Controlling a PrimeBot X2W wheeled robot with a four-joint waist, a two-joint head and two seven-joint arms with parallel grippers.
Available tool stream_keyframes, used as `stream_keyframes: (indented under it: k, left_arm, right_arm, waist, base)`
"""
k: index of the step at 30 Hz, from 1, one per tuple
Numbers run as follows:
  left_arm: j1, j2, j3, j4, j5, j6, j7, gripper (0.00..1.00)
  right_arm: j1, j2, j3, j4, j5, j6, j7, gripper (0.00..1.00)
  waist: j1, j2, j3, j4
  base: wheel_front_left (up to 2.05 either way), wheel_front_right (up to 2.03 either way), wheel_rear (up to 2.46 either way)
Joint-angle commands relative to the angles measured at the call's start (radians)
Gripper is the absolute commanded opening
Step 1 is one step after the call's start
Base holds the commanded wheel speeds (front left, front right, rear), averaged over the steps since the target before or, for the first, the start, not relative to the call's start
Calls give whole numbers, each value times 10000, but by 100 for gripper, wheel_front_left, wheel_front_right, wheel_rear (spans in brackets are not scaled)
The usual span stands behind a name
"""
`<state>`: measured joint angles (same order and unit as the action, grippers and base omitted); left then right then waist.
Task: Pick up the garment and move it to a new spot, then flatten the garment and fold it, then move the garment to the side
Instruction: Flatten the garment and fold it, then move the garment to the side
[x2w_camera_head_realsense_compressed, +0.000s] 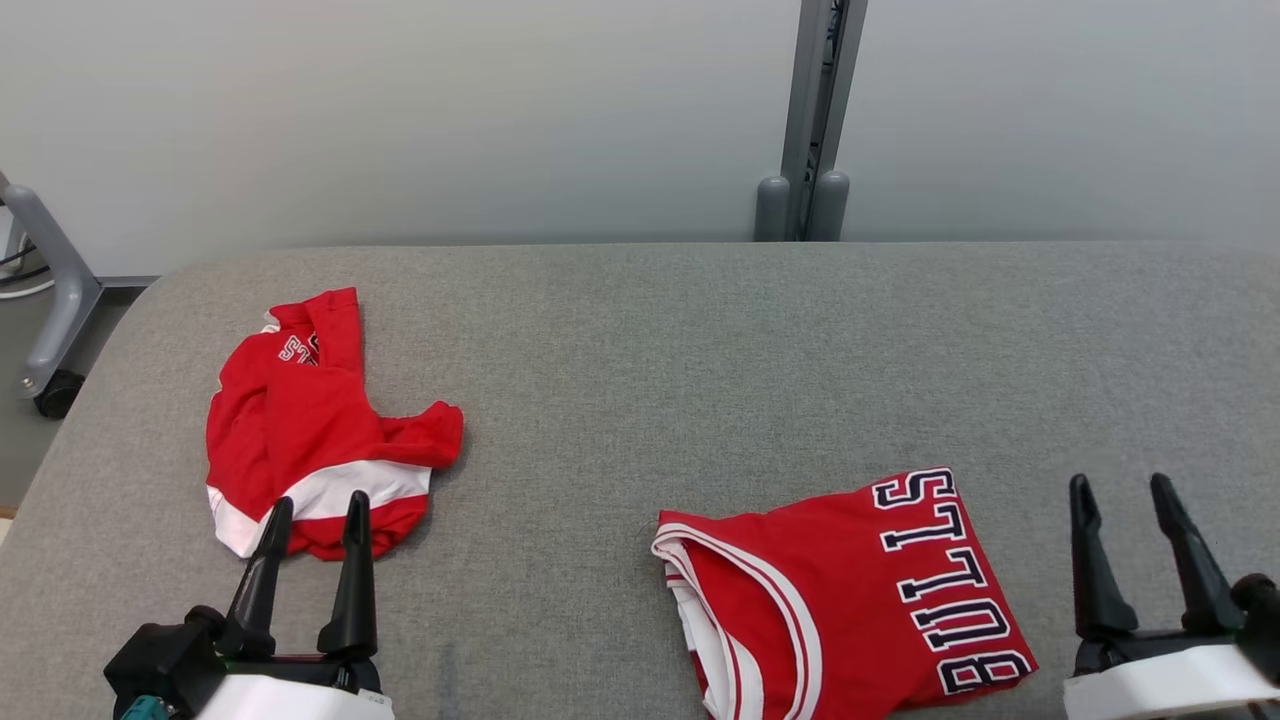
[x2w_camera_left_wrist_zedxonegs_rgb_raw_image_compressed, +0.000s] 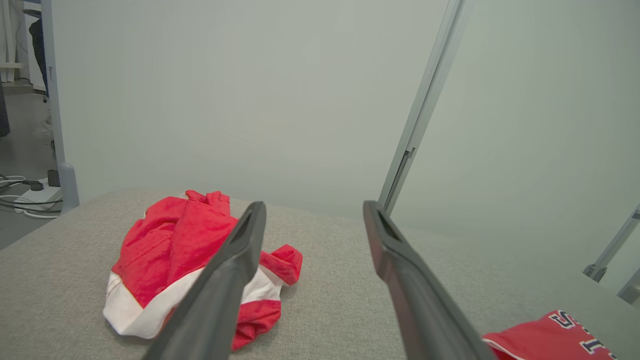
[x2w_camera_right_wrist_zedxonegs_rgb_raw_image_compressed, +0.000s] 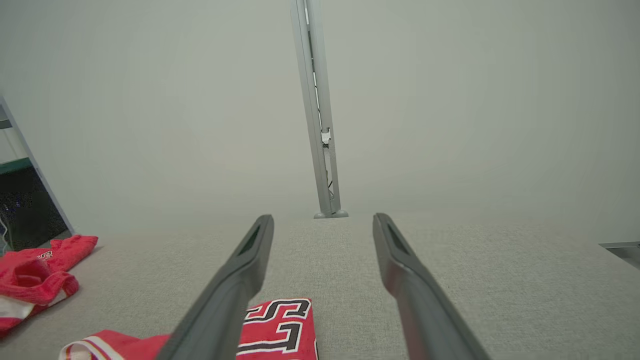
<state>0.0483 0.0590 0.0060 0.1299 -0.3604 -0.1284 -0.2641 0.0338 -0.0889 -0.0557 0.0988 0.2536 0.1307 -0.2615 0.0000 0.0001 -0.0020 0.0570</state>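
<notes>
A crumpled red garment (x2w_camera_head_realsense_compressed: 300, 420) with a white band lies in a heap at the left of the grey fabric table (x2w_camera_head_realsense_compressed: 650, 350). My left gripper (x2w_camera_head_realsense_compressed: 320, 498) stands open just in front of its near edge, nothing between the fingers. In the left wrist view the heap (x2w_camera_left_wrist_zedxonegs_rgb_raw_image_compressed: 165, 240) sits left of the open left gripper (x2w_camera_left_wrist_zedxonegs_rgb_raw_image_compressed: 314, 205), partly behind one finger. A folded red jersey (x2w_camera_head_realsense_compressed: 850, 590) lettered BULLS lies flat at the near right. My right gripper (x2w_camera_head_realsense_compressed: 1119, 480) is open to its right, apart from it. The right wrist view shows the jersey (x2w_camera_right_wrist_zedxonegs_rgb_raw_image_compressed: 280, 325) below the open gripper (x2w_camera_right_wrist_zedxonegs_rgb_raw_image_compressed: 322, 217).
A pale wall with a grey upright post (x2w_camera_head_realsense_compressed: 810, 120) stands behind the table's far edge. A grey wheeled frame leg (x2w_camera_head_realsense_compressed: 50, 300) sits on the floor off the table's left edge, with cables (x2w_camera_left_wrist_zedxonegs_rgb_raw_image_compressed: 25, 195) nearby. Bare fabric lies between the two garments.
</notes>
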Motion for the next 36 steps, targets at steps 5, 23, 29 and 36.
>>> stream_keyframes:
  k: [5,23,29,36]
  left_arm:
    - [-103,63,-90,-2,2,-37,-4,100]
    - [-303,205,-416,133,-242,-32,-4,100]
    - [-295,215,-409,157,-273,-32,-4,100]
    - [-324,187,-425,170,-307,-32,-4,100]
  right_arm:
    - [-597,-330,723,1442,255,2,37,100]
    - [-3195,-688,2422,6794,3027,2,3197,100]
    - [-3482,-732,2738,7394,4067,1,4615,100]
    - [-3831,-1026,3355,6941,4770,2,4852,0]
  waist:
    - [0,-1,11,-91]
    - [0,-1,21,434]
    - [0,-1,24,490]
    - [0,-1,28,488]
  base:
    - [0,0,0]
    - [0,0,0]
    - [0,0,0]
    - [0,0,0]
